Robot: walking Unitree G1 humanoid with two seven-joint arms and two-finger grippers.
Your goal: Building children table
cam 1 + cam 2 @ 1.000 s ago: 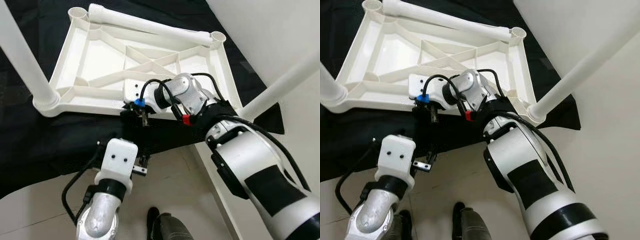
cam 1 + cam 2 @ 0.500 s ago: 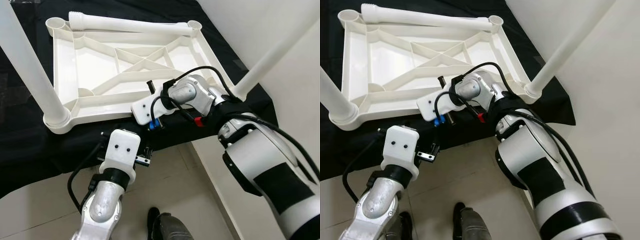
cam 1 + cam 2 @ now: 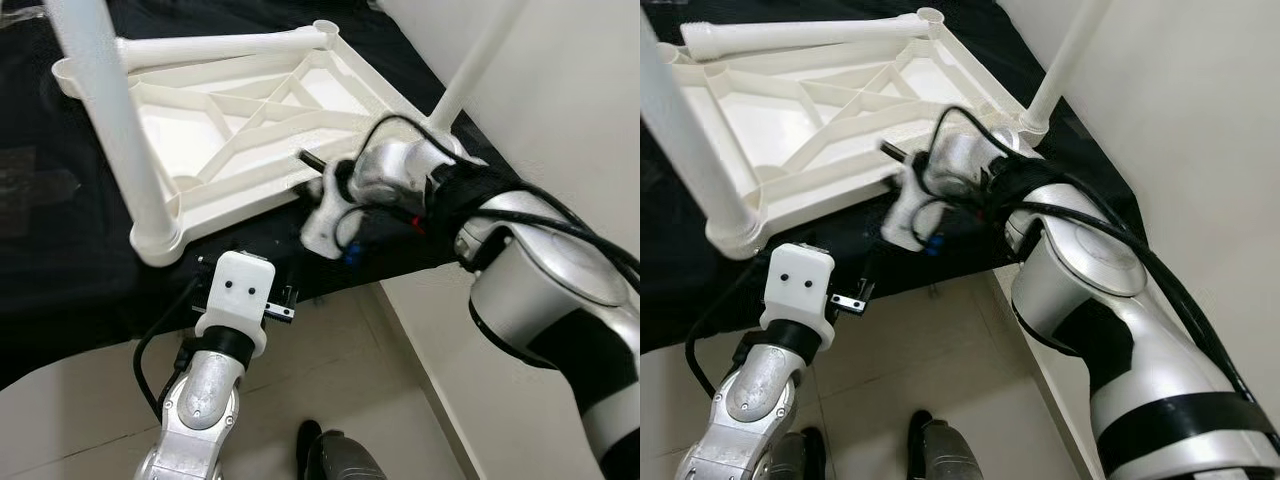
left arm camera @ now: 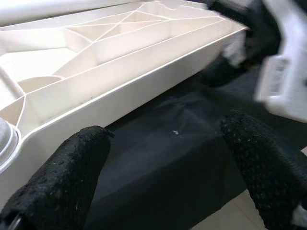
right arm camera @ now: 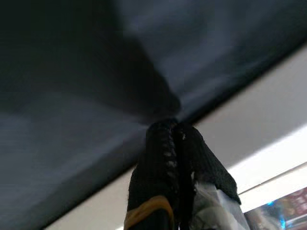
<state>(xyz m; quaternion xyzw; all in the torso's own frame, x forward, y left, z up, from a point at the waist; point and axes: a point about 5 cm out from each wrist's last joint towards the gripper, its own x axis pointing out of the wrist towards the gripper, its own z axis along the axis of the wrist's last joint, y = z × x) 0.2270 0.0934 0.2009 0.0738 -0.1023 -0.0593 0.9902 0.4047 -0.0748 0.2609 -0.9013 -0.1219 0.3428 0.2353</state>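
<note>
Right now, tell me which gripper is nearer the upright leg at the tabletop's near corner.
Left. The left gripper hangs open just below the upright leg, short of the tabletop rim; the right gripper, shut, is farther along that near edge.

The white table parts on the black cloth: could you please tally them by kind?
Upside-down tabletop: 1
Legs standing in corner sockets: 2
Leg lying loose across the far edge: 1
Total: 4

Silver arms with black bands, black cables, textured black fingers [image 4: 62, 177].
</note>
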